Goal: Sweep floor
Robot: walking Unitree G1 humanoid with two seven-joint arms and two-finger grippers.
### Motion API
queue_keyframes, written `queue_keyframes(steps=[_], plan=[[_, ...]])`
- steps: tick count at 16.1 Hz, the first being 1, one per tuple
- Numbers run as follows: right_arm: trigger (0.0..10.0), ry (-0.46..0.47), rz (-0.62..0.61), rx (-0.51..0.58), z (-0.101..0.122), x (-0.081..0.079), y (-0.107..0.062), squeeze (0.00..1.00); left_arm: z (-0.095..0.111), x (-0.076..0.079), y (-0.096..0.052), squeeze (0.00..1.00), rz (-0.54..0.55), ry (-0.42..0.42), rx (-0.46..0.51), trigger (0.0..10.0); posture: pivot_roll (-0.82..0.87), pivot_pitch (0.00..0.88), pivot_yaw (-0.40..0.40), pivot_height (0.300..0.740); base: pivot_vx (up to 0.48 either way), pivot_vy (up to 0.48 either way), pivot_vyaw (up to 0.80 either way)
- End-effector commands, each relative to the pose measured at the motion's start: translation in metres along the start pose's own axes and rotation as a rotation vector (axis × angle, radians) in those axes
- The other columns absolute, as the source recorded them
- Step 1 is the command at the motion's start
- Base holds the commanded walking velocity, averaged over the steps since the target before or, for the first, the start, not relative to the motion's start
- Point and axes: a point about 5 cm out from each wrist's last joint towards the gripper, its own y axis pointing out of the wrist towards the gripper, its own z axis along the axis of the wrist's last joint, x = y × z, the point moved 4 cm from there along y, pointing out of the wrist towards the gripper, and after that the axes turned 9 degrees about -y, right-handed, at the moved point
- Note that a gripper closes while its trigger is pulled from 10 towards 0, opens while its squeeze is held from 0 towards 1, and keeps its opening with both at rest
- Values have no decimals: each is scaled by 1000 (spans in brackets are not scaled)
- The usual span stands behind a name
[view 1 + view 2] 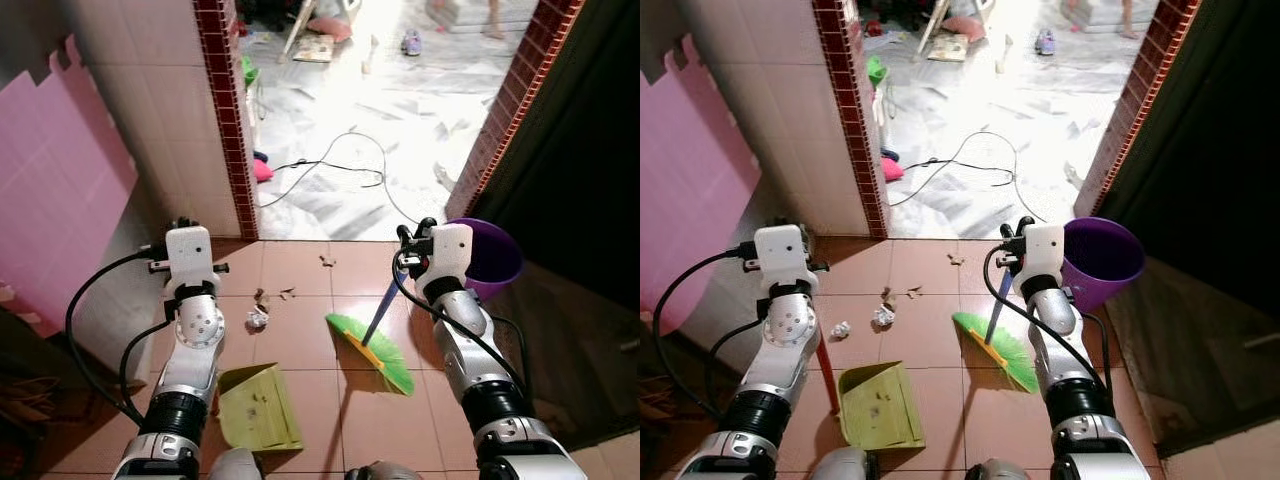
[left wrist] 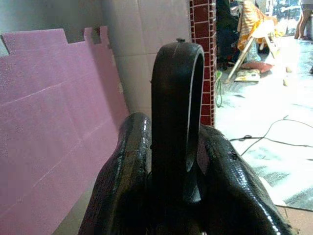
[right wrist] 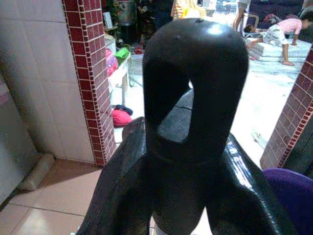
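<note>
My right gripper (image 1: pixel 414 238) is shut on the top of a broom with a blue handle (image 1: pixel 380 312). Its green bristles (image 1: pixel 373 351) rest on the terracotta tiles just ahead of me. In the right wrist view the handle's black loop end (image 3: pixel 195 83) stands between the fingers (image 3: pixel 122 196). My left gripper (image 1: pixel 183 226) is shut on the upright handle of a green dustpan (image 1: pixel 257 405), whose red shaft (image 1: pixel 826 378) shows beside the arm. The handle's black loop (image 2: pixel 177 112) rises between those fingers (image 2: pixel 122 171). Crumpled paper (image 1: pixel 258 320) and small scraps (image 1: pixel 327 261) lie on the tiles.
A purple bucket (image 1: pixel 492 256) stands right of the broom. A red brick pillar (image 1: pixel 232 120) and a tiled wall flank a doorway to a bright white floor with a black cable (image 1: pixel 340 165). Pink foam board (image 1: pixel 50 190) leans at the left. A person (image 3: pixel 281 33) lies far beyond the doorway.
</note>
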Motion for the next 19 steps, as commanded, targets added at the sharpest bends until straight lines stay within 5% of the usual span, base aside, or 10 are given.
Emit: queue_keyframes(steps=[1,19], plan=[[10000,35,-7,1,4,-2,5,0,4,-3,4,0,-3,12,19,10000,-41,0,9,740,0,0,0],[10000,93,13,27,9,-8,8,0,11,-5,8,0,-13,-12,41,10000,-34,0,10,740,0,0,0]])
